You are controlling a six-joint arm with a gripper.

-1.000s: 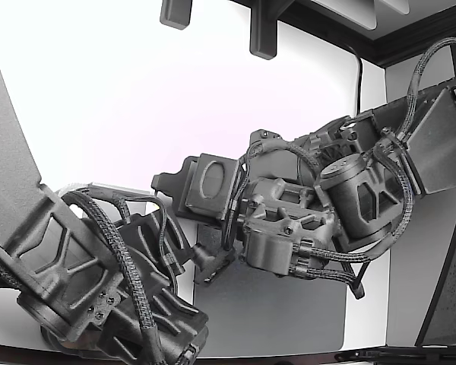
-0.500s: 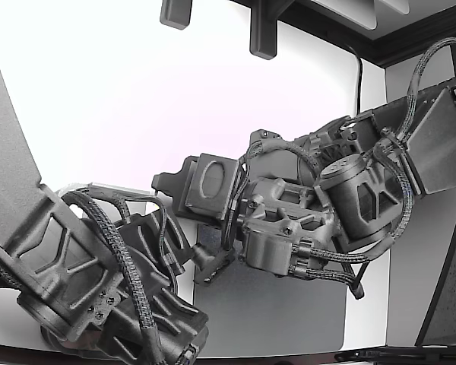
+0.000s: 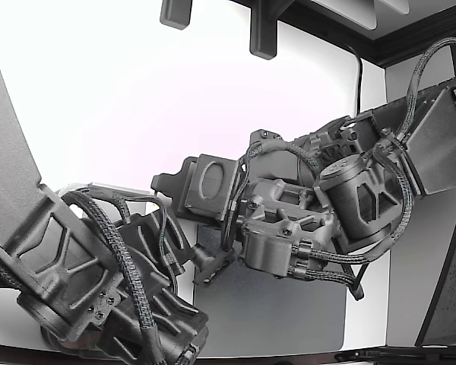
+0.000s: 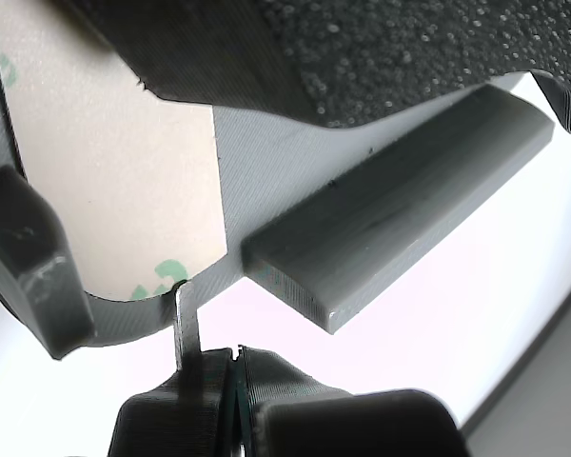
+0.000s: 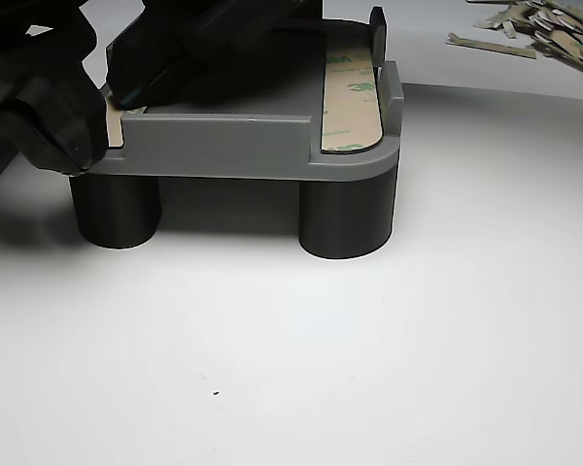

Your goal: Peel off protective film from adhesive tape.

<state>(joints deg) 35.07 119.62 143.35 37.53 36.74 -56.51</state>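
In the wrist view a tan protective film [image 4: 114, 181] with green print covers a tape strip on a grey part [image 4: 390, 219]. A thin tab of that film [image 4: 185, 319] runs from its rounded end into my gripper [image 4: 233, 367], whose jaws are pressed together on it. The other view shows the gripper [image 5: 107, 97] as a black mass over the grey part's [image 5: 223, 146] left end, hiding most of that strip [image 5: 114, 118]. A second strip [image 5: 350, 92] lies uncovered by the gripper along the part's right end. In the exterior view the fingertips are hidden behind the arms.
The part stands on dark round legs [image 5: 345, 218] on a white surface. A pile of peeled film scraps [image 5: 549, 24] lies at the back right of the other view. Two bulky arms [image 3: 68, 258] [image 3: 349, 190] crowd a grey mat [image 3: 289, 312] in the exterior view.
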